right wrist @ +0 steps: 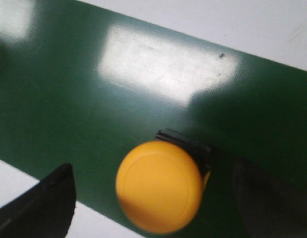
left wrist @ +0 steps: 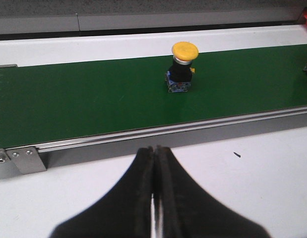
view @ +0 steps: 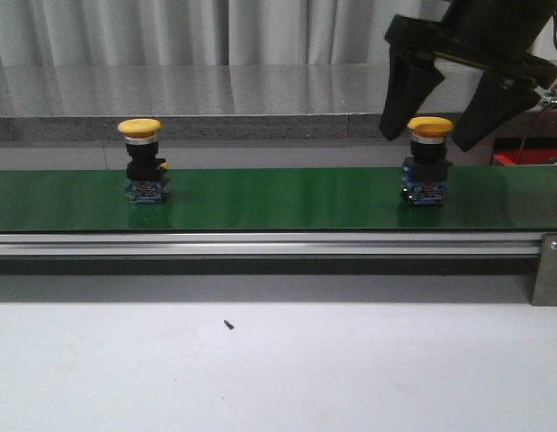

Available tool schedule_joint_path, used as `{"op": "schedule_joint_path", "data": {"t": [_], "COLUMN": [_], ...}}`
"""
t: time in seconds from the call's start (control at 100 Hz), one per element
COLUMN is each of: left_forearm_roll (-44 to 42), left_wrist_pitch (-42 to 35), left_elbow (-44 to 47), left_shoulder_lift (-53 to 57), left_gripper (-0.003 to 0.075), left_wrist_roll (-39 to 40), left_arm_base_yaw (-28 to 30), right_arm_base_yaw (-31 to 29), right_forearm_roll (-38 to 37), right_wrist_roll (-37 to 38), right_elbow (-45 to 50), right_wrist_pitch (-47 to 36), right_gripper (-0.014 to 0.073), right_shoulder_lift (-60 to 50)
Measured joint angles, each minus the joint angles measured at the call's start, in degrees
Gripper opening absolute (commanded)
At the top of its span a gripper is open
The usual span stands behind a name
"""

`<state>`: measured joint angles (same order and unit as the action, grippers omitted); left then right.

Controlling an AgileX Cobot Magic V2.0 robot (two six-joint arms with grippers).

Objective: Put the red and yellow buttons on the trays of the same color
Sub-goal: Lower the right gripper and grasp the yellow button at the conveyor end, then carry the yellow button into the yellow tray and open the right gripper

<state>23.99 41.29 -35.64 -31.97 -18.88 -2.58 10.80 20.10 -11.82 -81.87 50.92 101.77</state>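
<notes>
- Belt (view: 278, 200): green strip running left to right across the scene, with a metal rail (view: 260, 244) along its near edge and a bolted bracket (view: 550, 268) at the right end.
- Table (view: 278, 369): pale surface on the near side of the belt; one small dark speck (view: 228, 324) lies on it.
- Right gripper (view: 440, 112): hangs over the right end of the belt with its two black fingers spread wide, one on each side of a yellow cap. No contact is visible in the front view or the right wrist view.
- Left gripper (left wrist: 154, 198): fingers pressed together with nothing between them, over the table near the belt.
- Right button (view: 428, 160): yellow cap on a black body with a blue base, upright on the belt, between the right gripper's fingers.
- Left button (view: 143, 160): same build, upright on the belt, well apart from the other and from both grippers.
</notes>
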Motion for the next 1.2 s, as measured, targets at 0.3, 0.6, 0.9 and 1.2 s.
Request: {"op": "schedule_joint_path", "data": {"t": [0.3, 0.6, 0.9, 1.2], "left_forearm_roll": [0.0, 0.0, 0.0, 0.0], "left_wrist_pitch": [0.0, 0.0, 0.0, 0.0], "left_elbow": [0.0, 0.0, 0.0, 0.0], "left_shoulder_lift": [0.0, 0.0, 0.0, 0.0], "left_gripper": [-0.002, -0.002, -0.002, -0.002], "left_wrist_roll": [0.0, 0.0, 0.0, 0.0], "left_arm_base_yaw": [0.0, 0.0, 0.0, 0.0], "right_arm_base_yaw": [0.0, -0.82, -10.96, -24.66], "right_forearm_roll": [-2.67, -3.2, -9.0, -10.89], "right_wrist_roll": [2.4, 2.53, 2.62, 2.89], "right_elbow": [0.0, -2.37, -17.68, -23.16], "right_wrist_pitch": [-1.65, 0.53, 9.56, 8.82], "right_gripper": [0.0206, 0.0188, 0.0188, 0.0185], "right_shoulder_lift": [3.47, 3.51, 3.51, 4.17]}}
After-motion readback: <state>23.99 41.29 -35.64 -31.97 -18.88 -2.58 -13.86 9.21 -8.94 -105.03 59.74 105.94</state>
